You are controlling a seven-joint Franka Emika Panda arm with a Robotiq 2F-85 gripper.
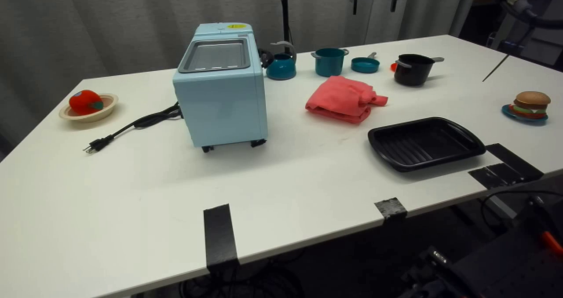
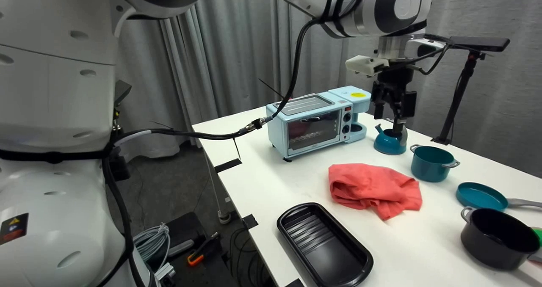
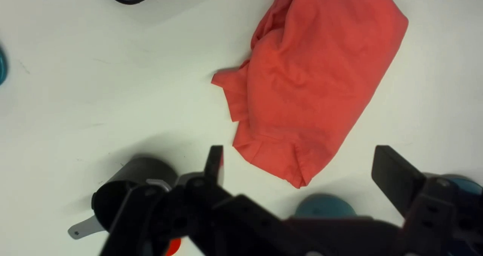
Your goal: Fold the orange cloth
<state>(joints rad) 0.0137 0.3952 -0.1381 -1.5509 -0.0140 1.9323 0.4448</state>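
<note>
The orange cloth (image 1: 343, 98) lies bunched and wrinkled on the white table in both exterior views (image 2: 374, 189). In the wrist view the cloth (image 3: 317, 71) is a loosely folded, elongated heap. Small corners stick out on its left side and a narrow tip points down toward the jaws. My gripper (image 3: 299, 150) is open, with its fingers wide apart and nothing between them. In both exterior views the gripper (image 1: 374, 11) hangs high above the table, fingers down (image 2: 388, 124), not touching the cloth.
A black grill pan (image 1: 426, 142) lies near the cloth toward the table's front edge. A light blue toaster oven (image 1: 220, 100) stands beside it. A teal kettle (image 1: 281, 67), teal pot (image 1: 330, 63), teal pan (image 1: 365, 65) and black pot (image 1: 413, 69) stand behind the cloth.
</note>
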